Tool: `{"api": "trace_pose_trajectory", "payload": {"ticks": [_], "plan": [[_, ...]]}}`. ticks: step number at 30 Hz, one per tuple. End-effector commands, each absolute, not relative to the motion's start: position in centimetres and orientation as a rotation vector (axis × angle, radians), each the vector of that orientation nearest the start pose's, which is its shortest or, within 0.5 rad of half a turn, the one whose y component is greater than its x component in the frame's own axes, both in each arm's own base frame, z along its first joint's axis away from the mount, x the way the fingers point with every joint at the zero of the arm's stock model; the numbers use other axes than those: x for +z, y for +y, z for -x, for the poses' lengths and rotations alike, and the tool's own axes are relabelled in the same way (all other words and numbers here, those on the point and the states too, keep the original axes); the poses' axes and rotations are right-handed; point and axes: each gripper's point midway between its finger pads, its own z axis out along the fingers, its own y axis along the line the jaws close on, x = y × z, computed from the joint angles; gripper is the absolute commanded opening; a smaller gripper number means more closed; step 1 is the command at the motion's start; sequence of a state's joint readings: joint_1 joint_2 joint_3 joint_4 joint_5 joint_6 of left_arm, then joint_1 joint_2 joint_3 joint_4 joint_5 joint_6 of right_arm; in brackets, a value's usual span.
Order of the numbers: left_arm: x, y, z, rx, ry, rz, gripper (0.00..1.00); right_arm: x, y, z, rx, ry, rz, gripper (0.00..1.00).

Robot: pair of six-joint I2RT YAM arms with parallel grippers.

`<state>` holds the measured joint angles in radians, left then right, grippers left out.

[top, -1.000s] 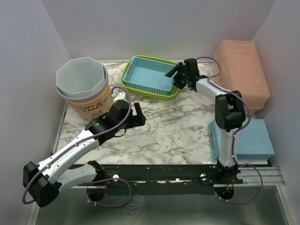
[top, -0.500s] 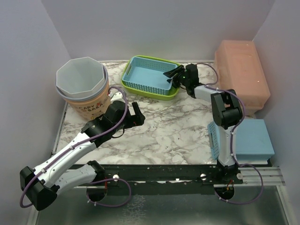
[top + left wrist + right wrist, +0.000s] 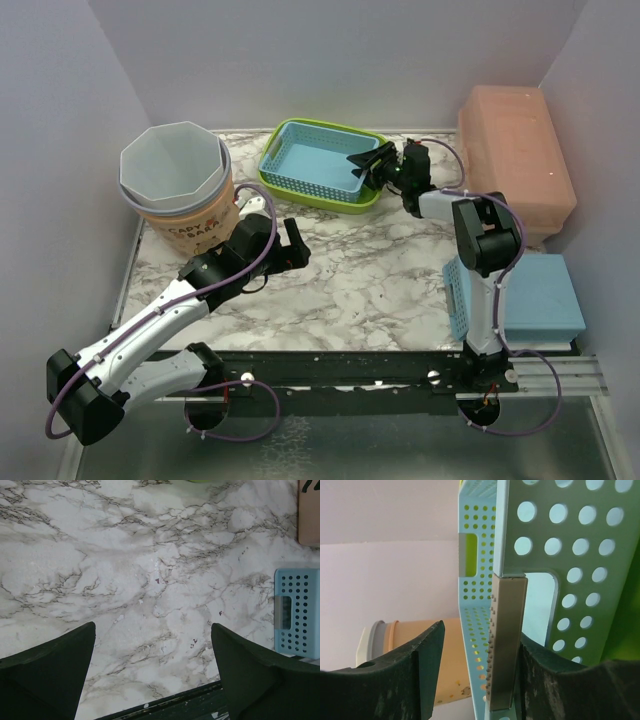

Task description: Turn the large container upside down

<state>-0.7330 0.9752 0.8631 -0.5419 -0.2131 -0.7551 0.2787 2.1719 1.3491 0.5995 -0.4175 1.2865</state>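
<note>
Bench (image 3: 380, 270) is white marble with dark grey veining. Blue basket (image 3: 310, 165) is a pale shade with punched dots, and the green basket (image 3: 325, 198) is proper lime. Bucket (image 3: 190, 225) is tan with lettering, pale lilac inside. Bin (image 3: 515, 150) is salmon pink, crate (image 3: 545, 295) sky blue.

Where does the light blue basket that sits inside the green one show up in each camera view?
Top external: the light blue basket is back centre, nested in the green basket.
Left wrist: not in it; the perforated blue bin at its right edge is another container.
Right wrist: its holed wall fills the centre and right.
Shared landmark: the tan paper tub, back left from above, lower left in the right wrist view.
</note>
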Motion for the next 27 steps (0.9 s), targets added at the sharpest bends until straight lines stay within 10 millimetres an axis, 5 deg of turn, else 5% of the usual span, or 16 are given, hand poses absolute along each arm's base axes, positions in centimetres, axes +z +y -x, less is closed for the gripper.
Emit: {"api": "trace_pose_trajectory", "payload": {"ticks": [1,8,14,27], "plan": [[19.9,-19.3,-23.4,-0.584,2.233,0.16,0.99,14.8,28.4,-50.8,1.516,1.972,-0.62,0.56],[20.7,-19.5,-23.5,-0.606,2.22,0.156,0.99,10.6,33.7,-45.2,1.503,2.134,-0.576,0.57],[21.4,-19.2,-23.1,-0.63,2.191,0.175,0.99,10.6,37.4,-40.4,1.535,2.165,-0.545,0.6],[21.7,-19.0,-23.0,-0.625,2.188,0.175,0.99,13.1,34.3,-41.0,1.511,2.006,-0.782,0.72]]}}
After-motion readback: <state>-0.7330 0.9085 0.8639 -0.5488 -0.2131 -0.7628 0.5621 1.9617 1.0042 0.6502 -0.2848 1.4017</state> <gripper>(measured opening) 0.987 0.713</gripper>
